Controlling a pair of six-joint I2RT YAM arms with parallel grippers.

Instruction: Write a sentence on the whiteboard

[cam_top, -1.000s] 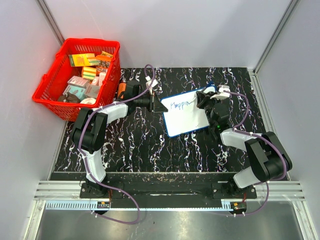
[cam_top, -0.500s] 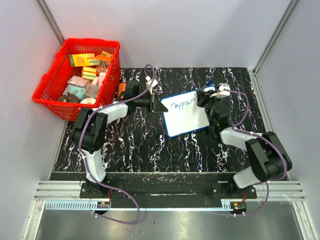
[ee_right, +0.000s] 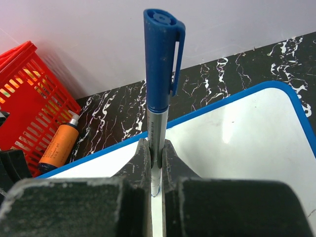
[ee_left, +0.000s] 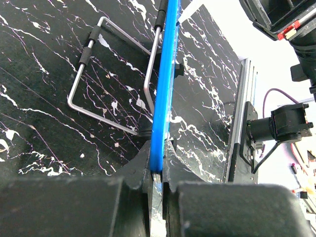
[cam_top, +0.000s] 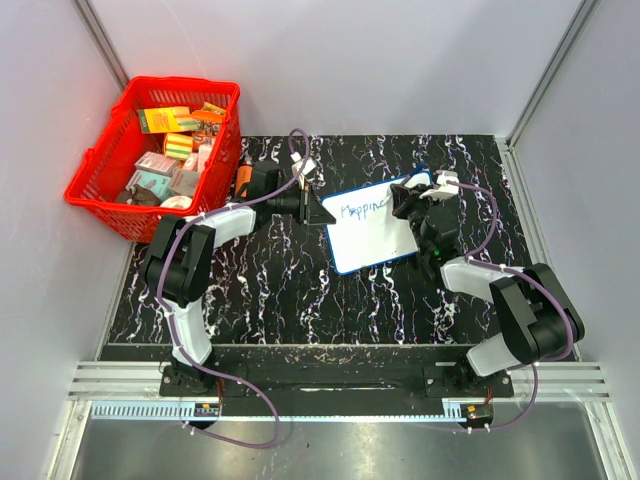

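My left gripper [ee_left: 157, 153] is pinched almost fully shut on the blue rim of the whiteboard [cam_top: 372, 242], clamping its 9 o'clock edge as the board sits mid-table. My right gripper [ee_right: 156, 158] is squeezed tight round a blue marker [ee_right: 159, 74], cap end up, over the board's 2 o'clock corner. The sentence [cam_top: 362, 209] reads roughly "Happine" along the top edge, and the red basket [cam_top: 98, 162] sits off at 10 o'clock.

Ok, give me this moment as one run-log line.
left gripper: shut on whiteboard edge | right gripper: shut on marker, over whiteboard | sentence: unfinished, one partial word
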